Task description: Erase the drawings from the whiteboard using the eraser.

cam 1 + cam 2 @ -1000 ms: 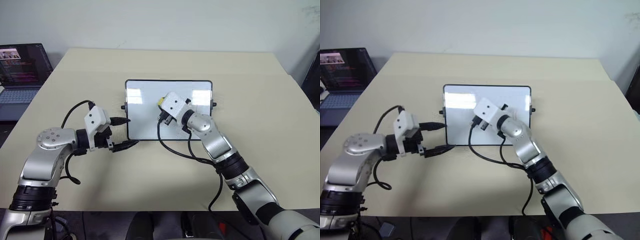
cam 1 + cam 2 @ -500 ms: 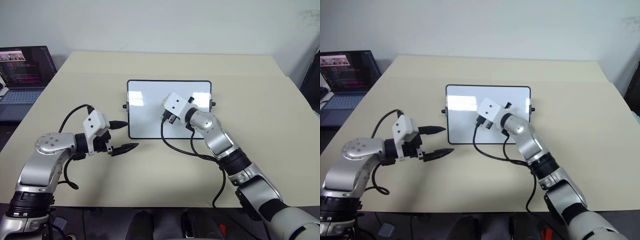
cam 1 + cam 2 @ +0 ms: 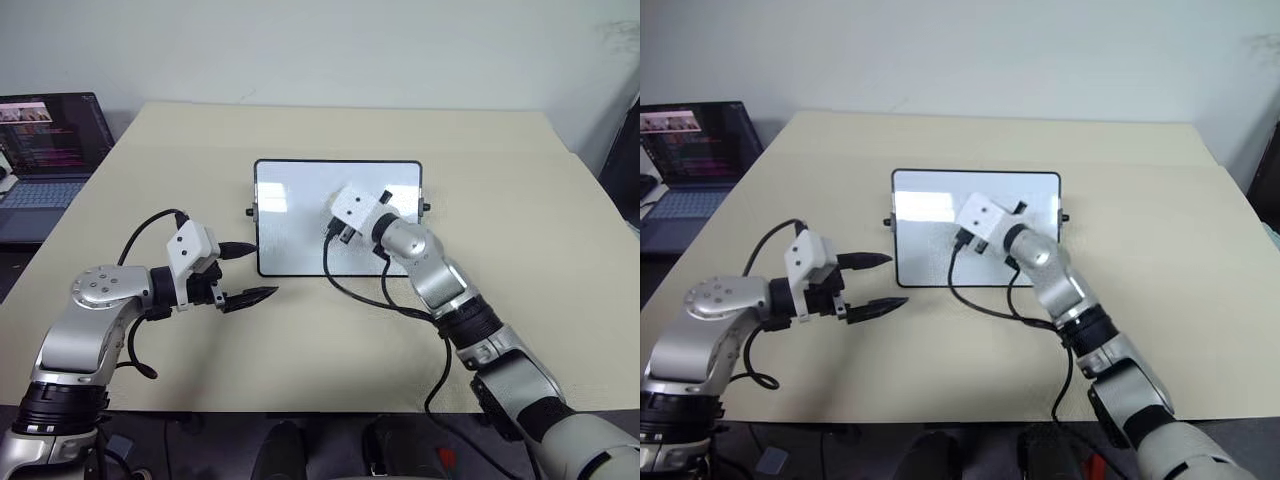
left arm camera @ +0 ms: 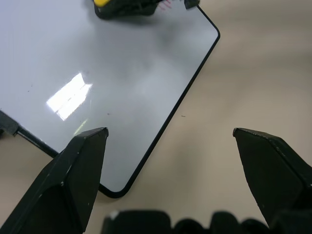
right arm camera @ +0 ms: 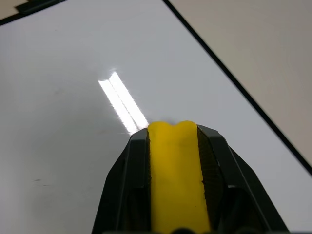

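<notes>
The whiteboard (image 3: 295,225) lies flat in the middle of the table, black-framed with a small knob on each side. My right gripper (image 5: 171,131) is shut on the yellow eraser (image 5: 176,180) and holds it against the board's right half, under the white wrist box (image 3: 352,205). In the left wrist view the eraser (image 4: 105,2) shows beside a few faint red strokes of the drawings (image 4: 165,4). My left gripper (image 3: 262,270) hovers open, holding nothing, at the board's near left corner (image 4: 114,191).
An open laptop (image 3: 45,140) stands off the table's far left corner. The beige table (image 3: 520,290) stretches wide around the board. Black cables loop from both wrists, the right one trailing over the board's near edge (image 3: 345,285).
The head views shifted early in the second. My right gripper slid the eraser a little to the right and farther across the board. The left gripper stayed put.
</notes>
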Robot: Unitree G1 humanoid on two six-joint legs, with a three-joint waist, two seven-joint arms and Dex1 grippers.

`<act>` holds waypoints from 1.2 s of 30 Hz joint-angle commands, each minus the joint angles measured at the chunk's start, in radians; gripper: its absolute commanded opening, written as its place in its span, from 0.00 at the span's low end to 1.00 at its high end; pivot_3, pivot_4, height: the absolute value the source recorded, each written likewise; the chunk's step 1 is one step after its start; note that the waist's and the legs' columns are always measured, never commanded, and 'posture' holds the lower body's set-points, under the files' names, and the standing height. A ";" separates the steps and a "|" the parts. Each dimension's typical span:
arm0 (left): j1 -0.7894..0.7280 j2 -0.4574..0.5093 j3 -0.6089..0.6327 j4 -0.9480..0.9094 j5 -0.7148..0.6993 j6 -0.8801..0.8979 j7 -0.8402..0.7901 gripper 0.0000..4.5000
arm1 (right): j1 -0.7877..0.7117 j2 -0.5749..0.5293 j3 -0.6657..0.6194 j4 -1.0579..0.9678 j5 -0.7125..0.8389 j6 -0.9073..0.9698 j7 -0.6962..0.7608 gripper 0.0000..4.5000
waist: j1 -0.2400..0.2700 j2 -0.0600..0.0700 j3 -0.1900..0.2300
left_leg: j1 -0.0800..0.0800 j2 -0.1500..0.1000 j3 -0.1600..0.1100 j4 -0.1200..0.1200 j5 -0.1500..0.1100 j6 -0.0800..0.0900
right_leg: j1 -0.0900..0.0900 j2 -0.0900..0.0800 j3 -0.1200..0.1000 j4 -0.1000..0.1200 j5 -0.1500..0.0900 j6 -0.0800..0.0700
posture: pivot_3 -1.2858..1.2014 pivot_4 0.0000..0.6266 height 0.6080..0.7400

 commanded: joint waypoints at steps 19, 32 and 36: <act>-0.074 -0.046 -0.017 -0.031 -0.013 -0.015 0.020 1.00 | 0.127 0.020 -0.058 -0.268 0.073 0.061 0.106 0.22 | 0.004 0.001 0.001 | -0.004 0.000 -0.001 0.000 0.000 0.000 | -0.002 -0.001 -0.001 -0.003 0.000 0.000 | 0.52 0.24 1.00; -0.200 -0.099 -0.132 -0.018 0.016 -0.036 -0.034 1.00 | 0.528 -0.175 -0.180 -0.787 0.157 0.325 0.156 0.22 | -0.001 0.001 0.001 | -0.004 -0.001 0.000 -0.001 0.000 0.000 | -0.001 0.000 -0.001 -0.003 -0.001 0.002 | 0.52 0.24 1.00; -0.242 -0.107 -0.156 0.028 0.042 -0.054 -0.043 1.00 | 0.500 -0.155 -0.165 -0.748 0.140 0.291 0.097 0.22 | -0.008 0.001 0.001 | -0.002 -0.003 0.001 0.000 0.000 0.000 | -0.001 0.003 0.001 -0.003 -0.003 0.005 | 0.52 0.24 1.00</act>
